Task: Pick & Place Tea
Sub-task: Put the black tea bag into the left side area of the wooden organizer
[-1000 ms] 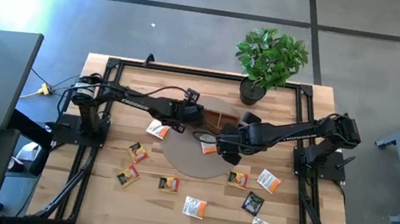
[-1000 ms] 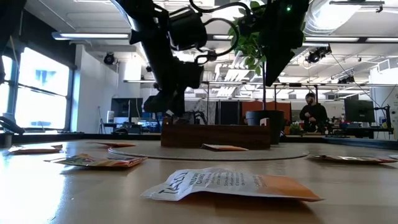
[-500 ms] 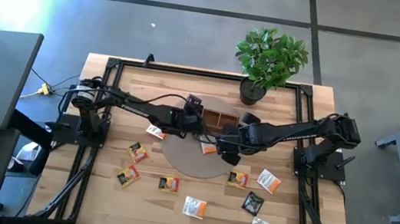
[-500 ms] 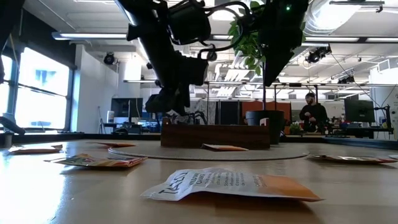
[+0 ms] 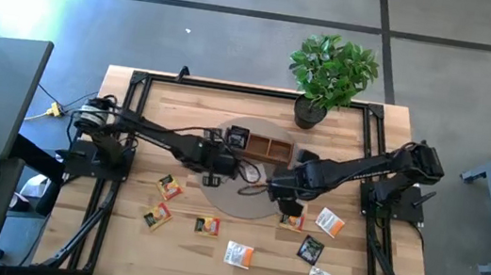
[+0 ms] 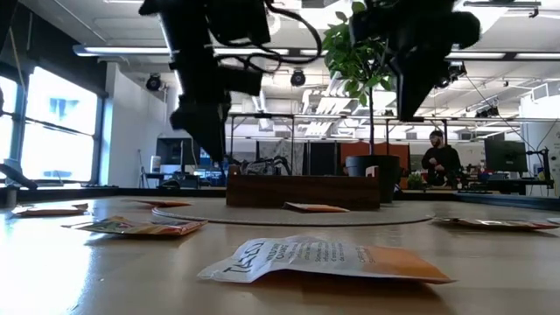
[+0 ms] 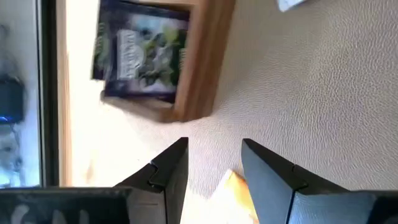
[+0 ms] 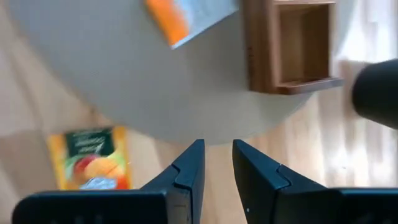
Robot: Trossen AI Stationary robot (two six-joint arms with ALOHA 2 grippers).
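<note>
The tea lies as flat sachets on the table. A dark one [image 7: 144, 57] lies flat in the end compartment of the wooden tray [image 5: 274, 149]. An orange-and-white one [image 8: 189, 15] lies on the round grey mat [image 5: 236, 198]. My left gripper [image 7: 214, 146] hovers open over the mat just short of the tray's corner, above a yellow-orange sachet's corner [image 7: 231, 185]. My right gripper [image 8: 216, 146] hangs over the mat's near rim, its fingers a narrow gap apart with nothing between them; a yellow mango sachet [image 8: 90, 163] lies beside it.
Several more sachets [image 5: 239, 254] lie scattered on the wood toward the near edge, one right before the low camera [image 6: 324, 258]. A potted plant [image 5: 330, 73] stands at the far right. A black frame [image 5: 139, 76] rims the table. A person [image 6: 440, 157] stands far behind.
My left gripper has drawn back from the tray toward the table's near left, rolling its wrist. The dark sachet it carried over the tray now lies in the end compartment, free of the fingers. My right gripper has shifted slightly toward the near edge.
</note>
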